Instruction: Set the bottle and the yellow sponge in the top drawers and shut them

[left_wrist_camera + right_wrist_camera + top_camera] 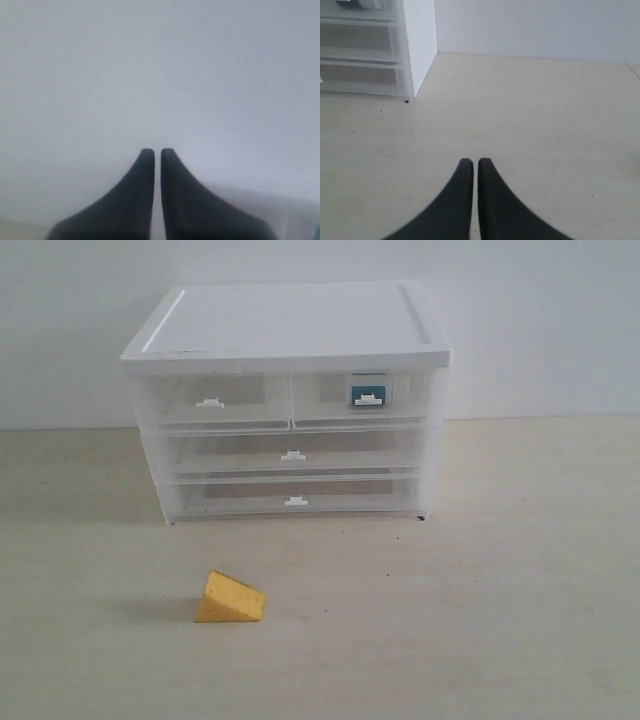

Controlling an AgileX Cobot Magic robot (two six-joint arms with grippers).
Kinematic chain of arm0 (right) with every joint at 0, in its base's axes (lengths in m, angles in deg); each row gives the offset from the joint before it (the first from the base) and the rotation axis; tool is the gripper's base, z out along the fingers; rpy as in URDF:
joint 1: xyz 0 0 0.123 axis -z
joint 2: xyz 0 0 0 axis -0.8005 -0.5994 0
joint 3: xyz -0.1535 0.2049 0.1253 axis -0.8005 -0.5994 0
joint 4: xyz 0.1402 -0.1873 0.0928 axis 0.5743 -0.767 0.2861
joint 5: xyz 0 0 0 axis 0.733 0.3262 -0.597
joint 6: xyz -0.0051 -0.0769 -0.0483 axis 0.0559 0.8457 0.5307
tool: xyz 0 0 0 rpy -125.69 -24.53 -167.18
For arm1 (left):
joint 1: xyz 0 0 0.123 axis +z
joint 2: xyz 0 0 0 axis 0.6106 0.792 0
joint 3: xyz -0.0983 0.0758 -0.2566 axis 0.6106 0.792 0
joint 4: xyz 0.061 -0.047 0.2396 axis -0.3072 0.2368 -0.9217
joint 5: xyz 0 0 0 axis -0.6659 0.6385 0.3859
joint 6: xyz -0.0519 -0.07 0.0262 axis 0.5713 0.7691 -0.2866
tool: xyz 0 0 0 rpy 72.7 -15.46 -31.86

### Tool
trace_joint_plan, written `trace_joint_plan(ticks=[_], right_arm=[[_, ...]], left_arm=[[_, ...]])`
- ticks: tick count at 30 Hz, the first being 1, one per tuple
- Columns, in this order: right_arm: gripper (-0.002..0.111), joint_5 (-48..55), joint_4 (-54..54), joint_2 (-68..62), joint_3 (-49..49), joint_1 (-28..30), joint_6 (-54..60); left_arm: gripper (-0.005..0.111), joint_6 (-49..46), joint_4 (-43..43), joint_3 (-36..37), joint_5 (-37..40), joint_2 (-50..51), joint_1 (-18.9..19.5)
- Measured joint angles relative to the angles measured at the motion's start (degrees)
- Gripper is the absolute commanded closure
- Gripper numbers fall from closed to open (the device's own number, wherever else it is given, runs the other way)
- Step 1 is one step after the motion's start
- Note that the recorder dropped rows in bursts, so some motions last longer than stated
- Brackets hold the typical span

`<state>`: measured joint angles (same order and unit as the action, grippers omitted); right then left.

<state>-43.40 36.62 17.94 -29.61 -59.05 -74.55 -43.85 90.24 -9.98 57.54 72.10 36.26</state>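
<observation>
Evidently the yellow sponge [230,598] in front of the cabinet [290,325] seems light, soft, best pinched across its flat sides; left gripper [157,152] and right gripper [475,162] are clenched empty.

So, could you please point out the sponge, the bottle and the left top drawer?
sponge [229,600], exterior view, middle of its front face.
bottle [367,389], exterior view, upper part of its teal body.
left top drawer [243,398], exterior view, on its translucent front.

drawer unit [290,330] at the back of the counter [500,590], the bottle [357,391] in its right top drawer [410,402]; the sponge [230,598] lies out front, left of centre.
</observation>
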Motion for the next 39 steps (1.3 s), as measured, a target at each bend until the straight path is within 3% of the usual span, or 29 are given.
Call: trace_joint_plan(ticks=[2,6,11,16,28,35,39], right_arm=[[0.107,0.0,0.0,0.0,-0.1,0.0,0.0],[0.107,0.0,0.0,0.0,-0.1,0.0,0.0],[0.107,0.0,0.1,0.0,-0.1,0.0,0.0],[0.107,0.0,0.3,0.0,-0.1,0.0,0.0],[0.107,0.0,0.3,0.0,-0.1,0.0,0.0],[0.107,0.0,0.3,0.0,-0.1,0.0,0.0],[0.107,0.0,0.3,0.0,-0.1,0.0,0.0]], left_arm=[[0.102,1.9,0.1,0.0,-6.1,0.7,0.0],[0.102,0.6,-1.2,-5.6,-9.3,7.9,0.0],[0.102,0.1,-2.7,-15.8,-2.9,21.0,0.0],[0.102,0.1,-5.3,-21.6,1.5,30.7,0.0],[0.102,0.1,-5.9,-25.5,-3.3,51.0,-0.3],[0.102,-1.3,-6.4,-25.5,-10.2,62.8,-7.7],[0.102,-5.8,-1.9,-25.5,-13.9,67.9,-11.4]])
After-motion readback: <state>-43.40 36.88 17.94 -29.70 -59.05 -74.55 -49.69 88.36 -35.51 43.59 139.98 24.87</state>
